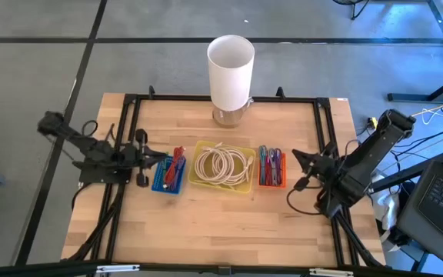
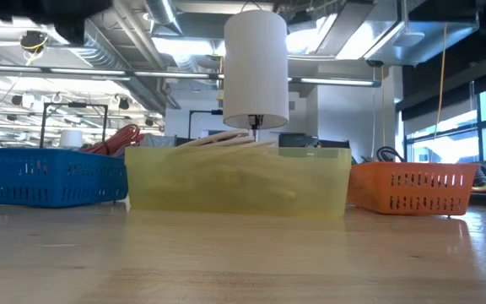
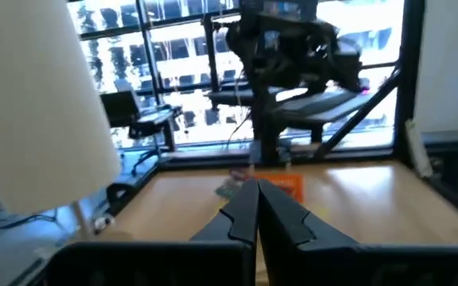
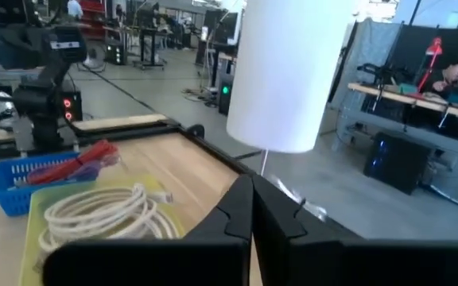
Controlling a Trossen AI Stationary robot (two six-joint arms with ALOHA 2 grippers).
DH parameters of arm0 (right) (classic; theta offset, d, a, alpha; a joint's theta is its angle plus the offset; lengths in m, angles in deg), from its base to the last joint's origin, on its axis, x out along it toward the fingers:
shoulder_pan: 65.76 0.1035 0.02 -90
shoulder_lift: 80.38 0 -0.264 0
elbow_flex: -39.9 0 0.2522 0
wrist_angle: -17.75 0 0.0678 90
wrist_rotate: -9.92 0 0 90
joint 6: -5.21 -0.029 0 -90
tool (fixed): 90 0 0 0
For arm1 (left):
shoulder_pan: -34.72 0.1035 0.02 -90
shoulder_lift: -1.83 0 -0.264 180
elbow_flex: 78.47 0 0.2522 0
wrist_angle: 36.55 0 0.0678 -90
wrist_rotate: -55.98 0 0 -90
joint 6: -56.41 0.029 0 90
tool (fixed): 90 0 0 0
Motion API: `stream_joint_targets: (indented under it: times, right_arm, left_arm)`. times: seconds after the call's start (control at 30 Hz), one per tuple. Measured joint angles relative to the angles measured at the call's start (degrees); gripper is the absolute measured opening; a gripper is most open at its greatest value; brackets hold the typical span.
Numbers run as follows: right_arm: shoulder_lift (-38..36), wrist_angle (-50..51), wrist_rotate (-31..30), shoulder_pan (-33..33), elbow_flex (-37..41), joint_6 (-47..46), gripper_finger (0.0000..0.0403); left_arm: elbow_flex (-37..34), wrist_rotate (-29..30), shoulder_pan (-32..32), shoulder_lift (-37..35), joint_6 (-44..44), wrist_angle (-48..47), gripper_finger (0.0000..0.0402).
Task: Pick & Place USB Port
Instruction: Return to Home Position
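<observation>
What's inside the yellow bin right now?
One coiled pale cable lies in the yellow bin; nothing else shows from above. Whatever sits directly beneath the coil is covered.

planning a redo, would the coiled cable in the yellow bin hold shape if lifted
Probably floppy: the cable lies in loose loops with no tie showing, so it would likely sag and uncoil. Likely light, being thin. Its loops might catch the yellow bin.

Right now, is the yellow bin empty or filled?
Filled: the yellow bin holds a coiled light cable, lying inside its walls in the high view; the right wrist view shows the same coil.
</observation>
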Motion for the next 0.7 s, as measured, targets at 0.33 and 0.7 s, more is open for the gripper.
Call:
stream_joint_targets:
  times: [0.33,0.7]
  right_arm:
    - [0.0,-2.8,5.6,3.5,2.1,0.1,0.0001]
    - [0.0,-26.1,8.8,6.3,7.3,13.0,0.0001]
  left_arm:
    - [-8.1,-19.9,16.1,-2.4,-2.3,2.5,0.0001]
    - [-8.1,-33.4,28.7,-1.5,-3.9,0.4,0.0001]
